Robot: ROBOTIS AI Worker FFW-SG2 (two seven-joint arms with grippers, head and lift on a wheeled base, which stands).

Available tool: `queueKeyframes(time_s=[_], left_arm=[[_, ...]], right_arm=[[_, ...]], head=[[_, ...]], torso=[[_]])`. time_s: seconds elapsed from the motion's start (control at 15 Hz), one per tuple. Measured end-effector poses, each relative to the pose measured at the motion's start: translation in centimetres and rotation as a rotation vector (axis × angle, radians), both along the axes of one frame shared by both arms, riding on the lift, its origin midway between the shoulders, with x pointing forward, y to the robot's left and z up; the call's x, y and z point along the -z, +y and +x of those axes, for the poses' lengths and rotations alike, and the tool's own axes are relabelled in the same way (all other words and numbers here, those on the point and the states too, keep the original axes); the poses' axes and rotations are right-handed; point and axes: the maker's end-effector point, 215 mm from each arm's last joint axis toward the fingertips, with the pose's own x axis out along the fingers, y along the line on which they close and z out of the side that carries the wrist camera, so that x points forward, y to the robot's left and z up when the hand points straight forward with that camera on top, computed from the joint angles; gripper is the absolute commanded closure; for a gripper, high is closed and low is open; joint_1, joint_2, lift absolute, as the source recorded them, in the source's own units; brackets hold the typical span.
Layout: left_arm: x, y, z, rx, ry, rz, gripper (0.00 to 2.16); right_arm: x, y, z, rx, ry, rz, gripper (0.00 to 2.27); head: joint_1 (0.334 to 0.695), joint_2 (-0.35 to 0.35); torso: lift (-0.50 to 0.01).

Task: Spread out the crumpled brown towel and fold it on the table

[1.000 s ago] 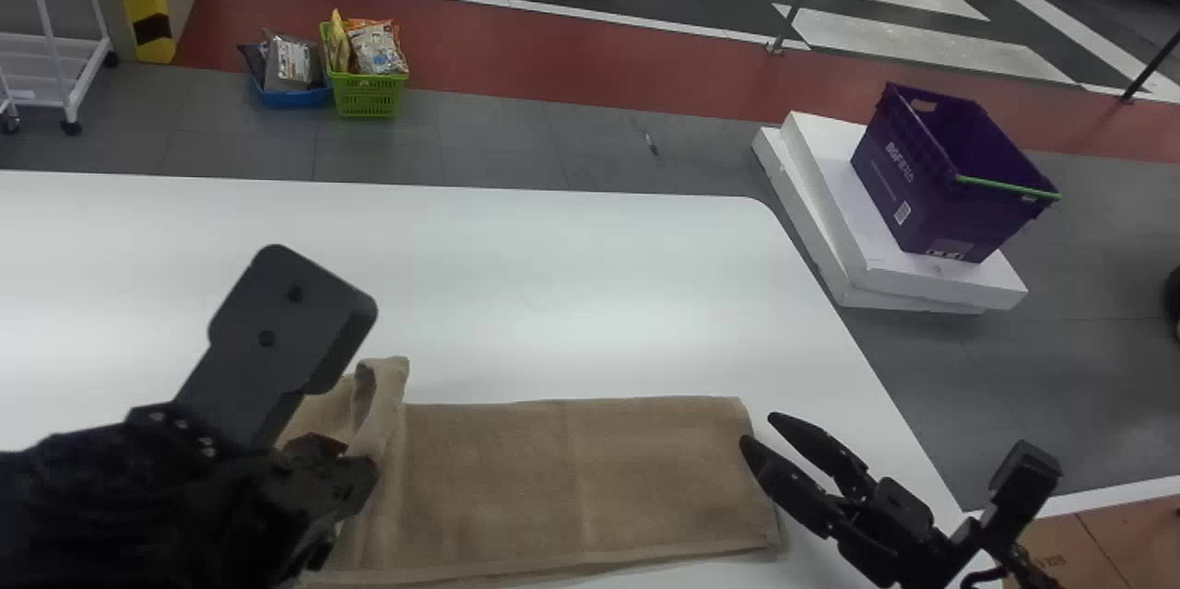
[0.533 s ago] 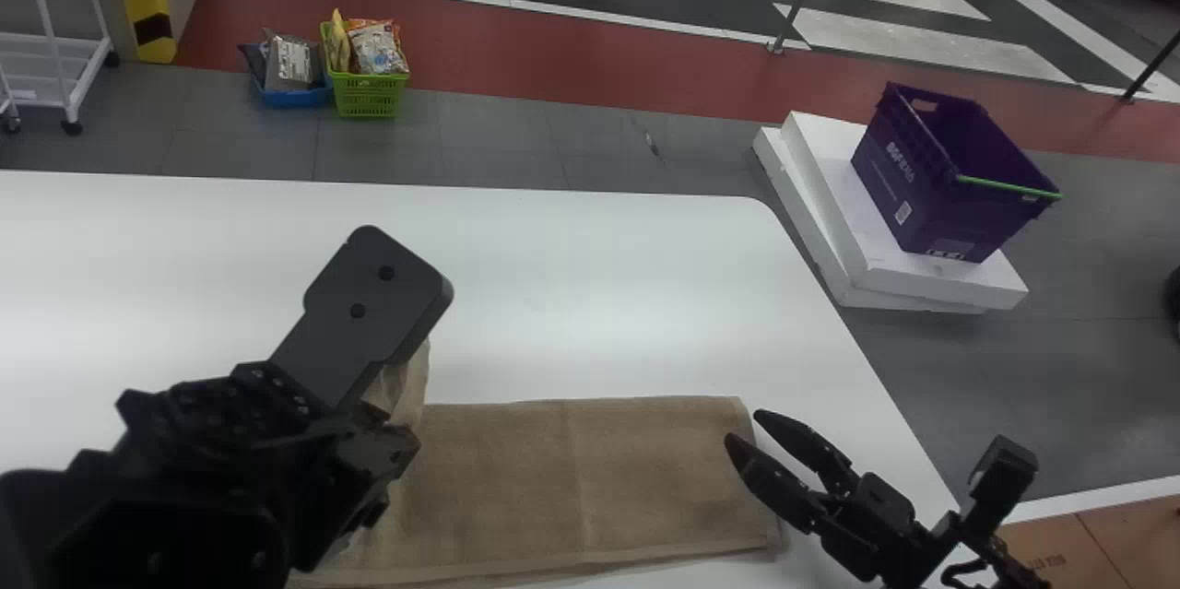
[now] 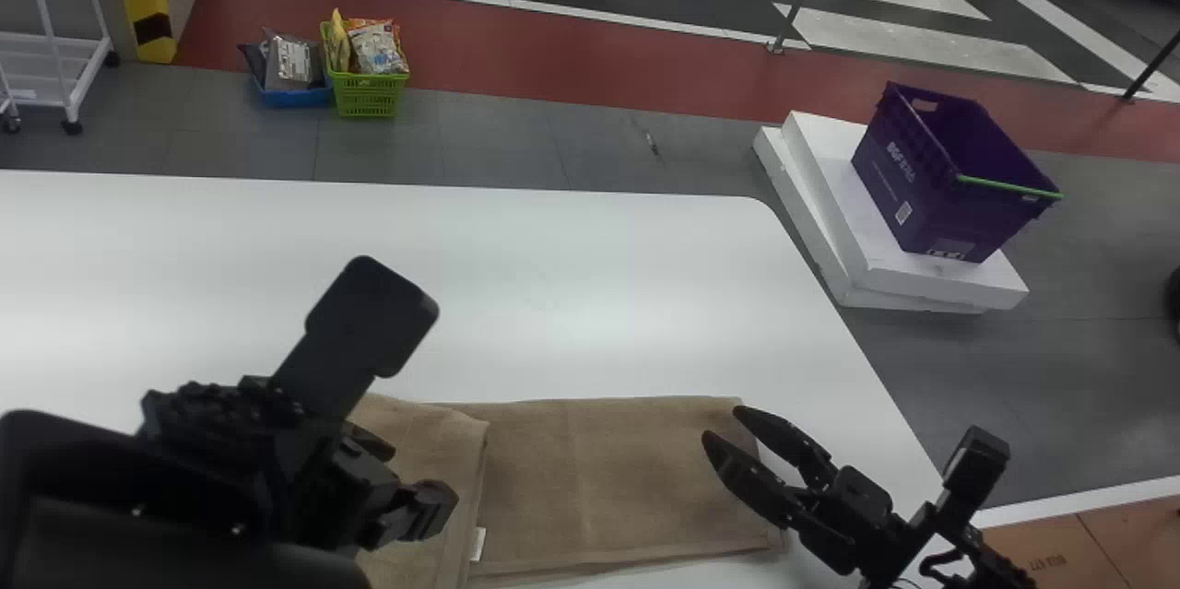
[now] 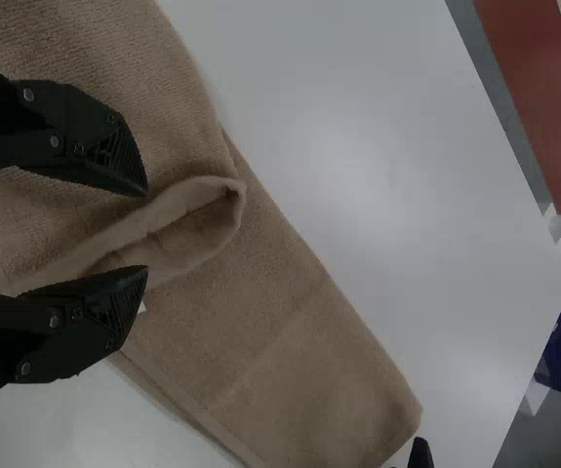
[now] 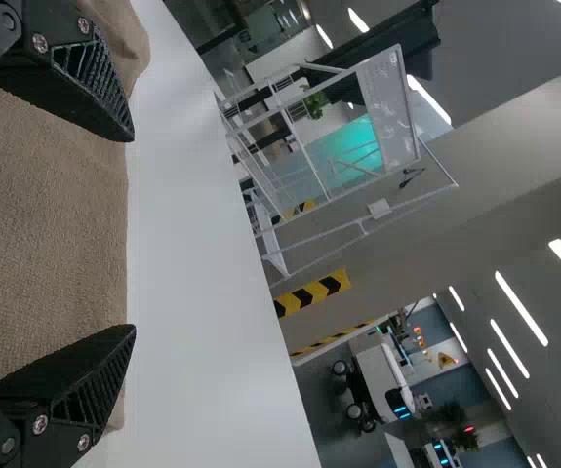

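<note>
The brown towel lies as a long flat strip near the table's front, its left part turned over onto itself with a small white tag at the flap's edge. My left gripper is over that flap. In the left wrist view the gripper stands open, and a raised, curled fold of the towel lies between and just beyond its tips. My right gripper is open at the towel's right end. From the right wrist, that gripper has its fingers spread over the towel.
The white table extends behind the towel, and its right edge runs close by the right arm. On the floor beyond stand a purple crate on white slabs, a green basket and a blue one.
My left gripper moved right with the towel's bunched left part, then let it go; the flap now lies lower and farther right. My right gripper shifted slightly left, over the towel's end.
</note>
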Motion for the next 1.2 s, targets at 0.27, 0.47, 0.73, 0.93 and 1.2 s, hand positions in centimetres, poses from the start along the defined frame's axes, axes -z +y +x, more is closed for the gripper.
queueKeyframes(time_s=[0.27, 0.47, 0.73, 0.93, 1.2], left_arm=[[-3.8, 3.5, 2.8, -0.115, -0.079, -0.075, 0.03], [-5.0, 8.4, 3.7, -0.235, -0.101, -0.112, 0.04], [-3.6, 16.0, 3.5, -0.404, -0.055, -0.165, 0.07], [-2.0, 19.3, 2.6, -0.473, 0.001, -0.218, 0.07], [-0.3, 21.2, 1.7, -0.515, 0.051, -0.245, 0.07]], right_arm=[[-1.4, 2.3, 0.1, -0.027, 0.022, 0.035, 0.13], [-3.0, 4.7, 0.1, -0.042, 0.108, 0.076, 0.13], [-3.2, 10.0, -0.7, -0.088, 0.257, 0.065, 0.15], [-2.4, 14.2, -1.9, -0.129, 0.377, 0.047, 0.17], [0.4, 19.1, -5.0, -0.173, 0.595, 0.010, 0.19]], head=[[0.695, -0.350], [0.695, -0.293], [0.695, -0.123], [0.695, 0.002], [0.695, 0.088]], torso=[[-0.127], [-0.127], [-0.127], [-0.127], [-0.127]])
